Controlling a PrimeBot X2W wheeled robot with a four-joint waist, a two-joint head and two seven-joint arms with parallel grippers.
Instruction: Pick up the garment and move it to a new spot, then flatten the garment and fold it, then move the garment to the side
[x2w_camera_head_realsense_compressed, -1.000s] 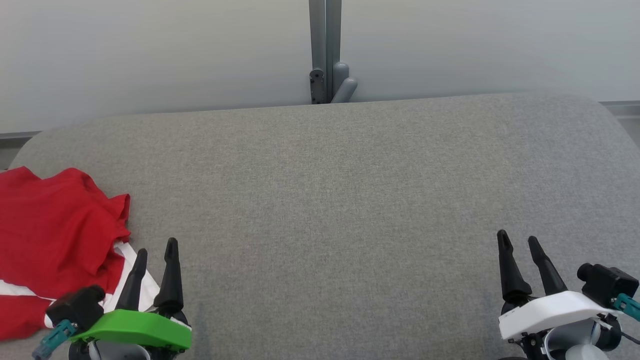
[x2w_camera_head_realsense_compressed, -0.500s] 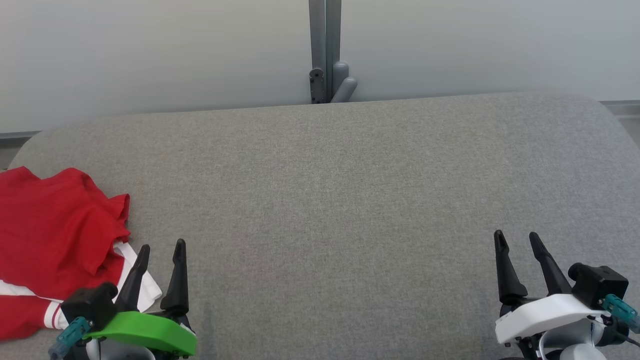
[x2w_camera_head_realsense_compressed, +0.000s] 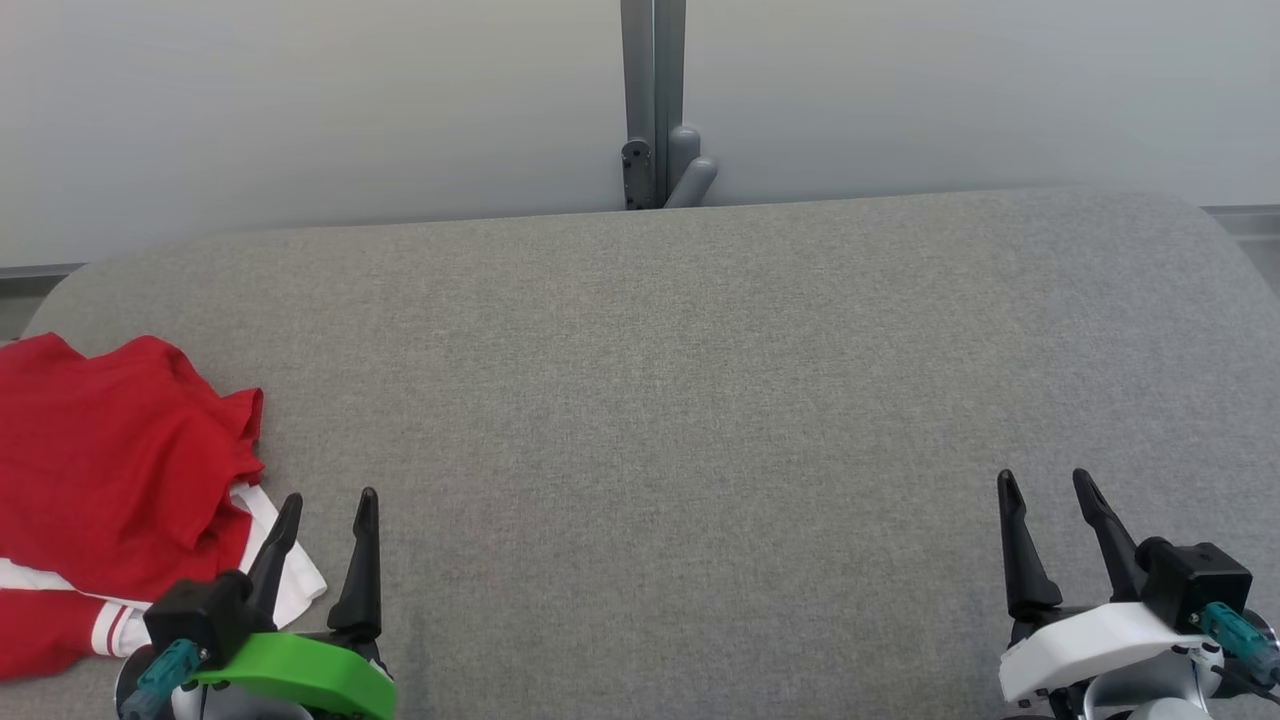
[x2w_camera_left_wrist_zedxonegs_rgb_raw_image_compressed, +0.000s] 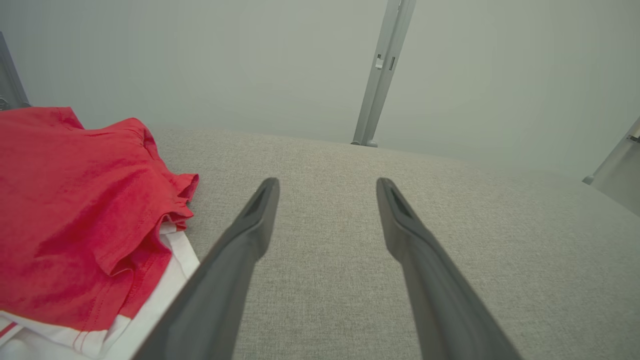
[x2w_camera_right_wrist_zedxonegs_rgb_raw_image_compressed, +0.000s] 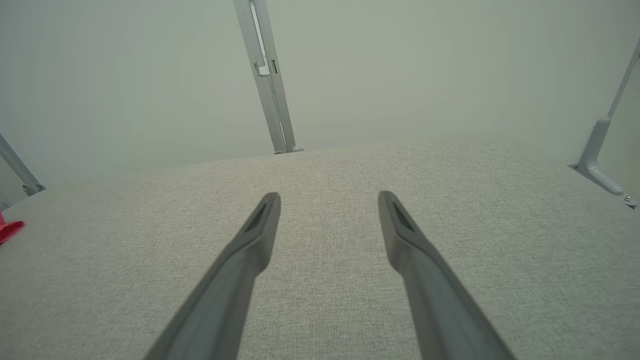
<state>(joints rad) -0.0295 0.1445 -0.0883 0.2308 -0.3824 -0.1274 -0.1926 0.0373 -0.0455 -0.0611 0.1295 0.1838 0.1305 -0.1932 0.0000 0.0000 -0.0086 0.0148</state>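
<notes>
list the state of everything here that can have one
garment, lying in rumpled layers at the left end of the grey surface, not held
left gripper, open, empty, right beside the garment
right gripper, open, empty, over bare surface

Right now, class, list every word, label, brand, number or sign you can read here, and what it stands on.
No readable text anywhere.
The red and white garment shows plain stripes, no print.
The grey padded surface, the grey post, the left gripper and the right gripper carry no legible marking.
</notes>
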